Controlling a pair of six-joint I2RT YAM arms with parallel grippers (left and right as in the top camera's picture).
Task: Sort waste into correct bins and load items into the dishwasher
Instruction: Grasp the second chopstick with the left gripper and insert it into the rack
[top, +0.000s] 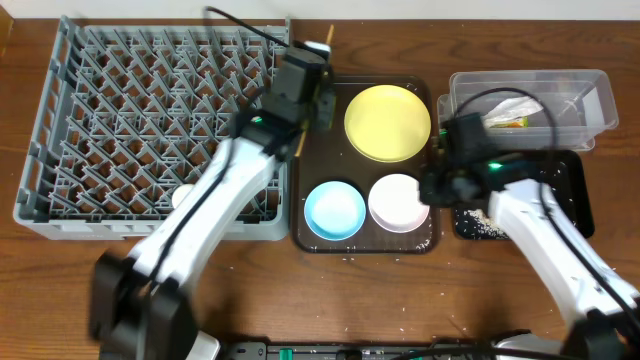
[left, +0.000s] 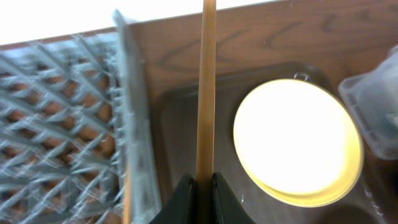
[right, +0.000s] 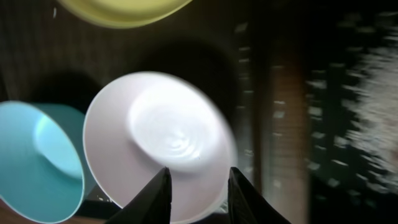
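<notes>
**Chopstick (left: 206, 93) clenched in left claw (left: 202, 185), between rack and plate.**
Left claw is shut tight on the one wooden chopstick, which runs straight out from the fingertips over the left edge of the brown tray (top: 360, 172), between the grey dish rack (top: 150, 110) and the yellow plate (left: 298, 140). Right claw (right: 199, 186) has its fingers parted and holds nothing, over the near rim of the white bowl (right: 161, 137). The light blue bowl (right: 37, 162) sits just beside it. Rice scraps (top: 475, 222) are scattered in the black tray (top: 575, 200). The wrapper (top: 505, 122) and napkin (top: 520, 105) lie in the clear tub (top: 600, 105) on the worktop (top: 500, 40).
</notes>
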